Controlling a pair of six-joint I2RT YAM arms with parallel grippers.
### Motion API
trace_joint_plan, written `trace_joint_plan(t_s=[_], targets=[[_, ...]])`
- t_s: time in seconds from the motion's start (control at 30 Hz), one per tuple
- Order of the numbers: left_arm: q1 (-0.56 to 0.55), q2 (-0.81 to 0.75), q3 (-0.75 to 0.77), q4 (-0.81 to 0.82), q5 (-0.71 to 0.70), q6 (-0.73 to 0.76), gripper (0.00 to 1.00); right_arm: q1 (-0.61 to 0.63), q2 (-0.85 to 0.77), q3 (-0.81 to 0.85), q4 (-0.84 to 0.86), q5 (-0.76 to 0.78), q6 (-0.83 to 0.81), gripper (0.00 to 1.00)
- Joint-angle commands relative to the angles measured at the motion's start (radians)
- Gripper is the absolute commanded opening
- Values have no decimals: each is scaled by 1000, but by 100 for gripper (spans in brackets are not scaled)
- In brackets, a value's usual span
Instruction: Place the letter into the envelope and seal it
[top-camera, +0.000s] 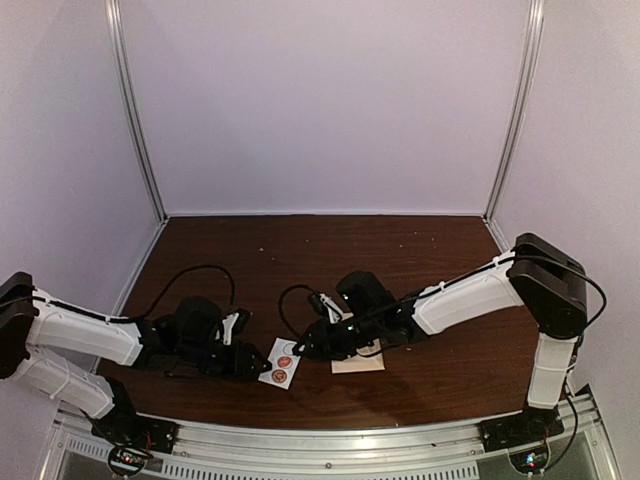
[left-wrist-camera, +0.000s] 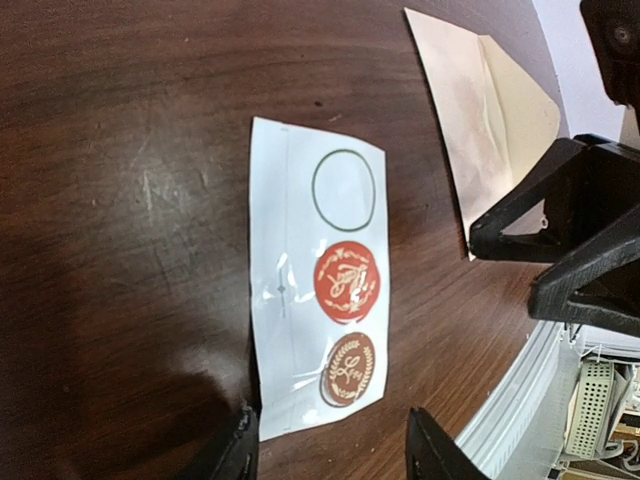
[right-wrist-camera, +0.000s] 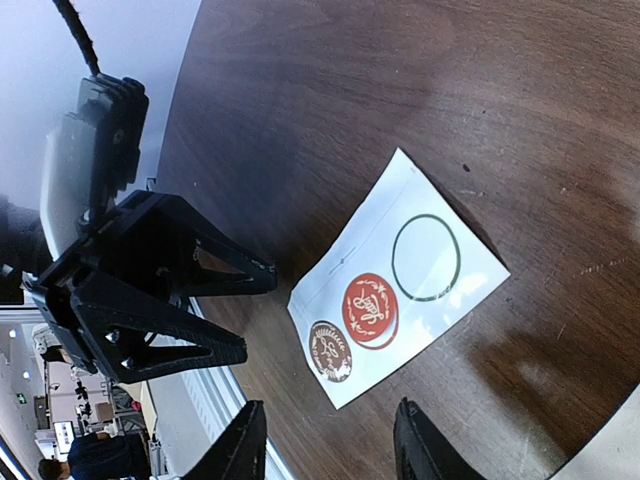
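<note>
I saw my left pincer (left-wrist-camera: 332, 450) and right pincer (right-wrist-camera: 325, 440) both released, facing across the sticker sheet (left-wrist-camera: 318, 275). The envelope (left-wrist-camera: 470, 100) lay on the desk (left-wrist-camera: 120, 150) beside it.

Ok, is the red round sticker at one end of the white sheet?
No, the red sticker sits in the middle of the sheet, between the brown sticker and the green ring outline.

The wood table (left-wrist-camera: 120, 150) looks glossy, the sticker sheet (left-wrist-camera: 285, 300) shiny, the paper envelope (left-wrist-camera: 470, 110) matt.
</note>
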Motion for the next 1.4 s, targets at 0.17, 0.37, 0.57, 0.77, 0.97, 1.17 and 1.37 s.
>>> trace_joint_plan(t_s=[0.17,0.37,0.57,0.77,0.97,1.17,1.37], targets=[[6,48,-19,65,28,13,51,2,-16,-9,26,29,9,44],[5,66,-22,87,73,22,51,2,-17,-7,27,33,12,44],[-1,90,-23,119,110,26,51,2,-24,-12,15,47,16,43],[-40,165,5,184,129,16,51,2,-38,-20,4,63,26,43],[-87,236,40,278,144,-10,51,1,-67,-46,-19,102,51,40],[-100,218,60,306,137,4,51,0,-87,-91,-11,126,79,39],[-76,125,101,174,49,53,50,1,-64,-86,11,113,89,35]])
